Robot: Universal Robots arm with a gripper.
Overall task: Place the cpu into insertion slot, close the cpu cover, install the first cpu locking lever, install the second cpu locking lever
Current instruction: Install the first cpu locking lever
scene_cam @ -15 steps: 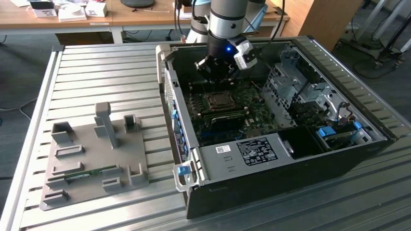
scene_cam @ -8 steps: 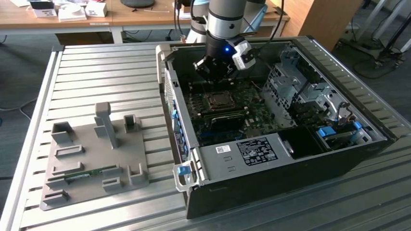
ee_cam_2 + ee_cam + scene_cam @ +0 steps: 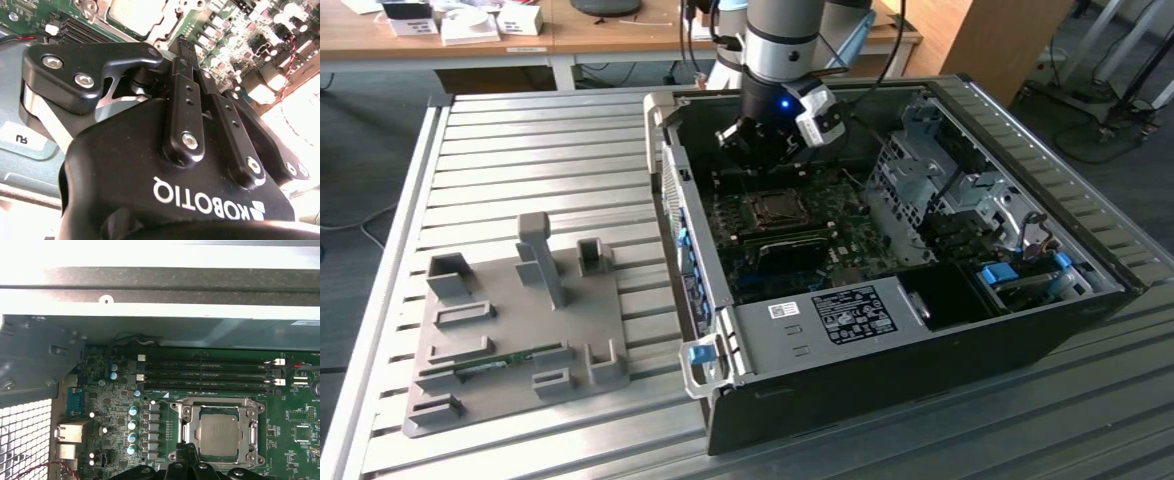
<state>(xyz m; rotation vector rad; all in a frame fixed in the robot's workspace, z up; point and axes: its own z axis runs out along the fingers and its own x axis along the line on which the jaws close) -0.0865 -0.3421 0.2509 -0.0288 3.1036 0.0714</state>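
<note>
Gripper (image 3: 189, 450) hovers by the silvery square cpu (image 3: 218, 432), framed by the cpu cover (image 3: 215, 402).

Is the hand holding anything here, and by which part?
Nothing is held, as far as shows: the hand is shut with nothing between its tips, at the edge of the cpu cover; the cpu lies within its window.

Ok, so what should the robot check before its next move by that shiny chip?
1. cpu lying flat in its slot: ok.
2. cpu cover folded down around the chip: ok.
3. Cover latched tight: cannot tell.
4. gripper shut, nothing seen between its fingers: ok.
5. Gripper at the cover's edge, not on the chip's top: ok.
</note>
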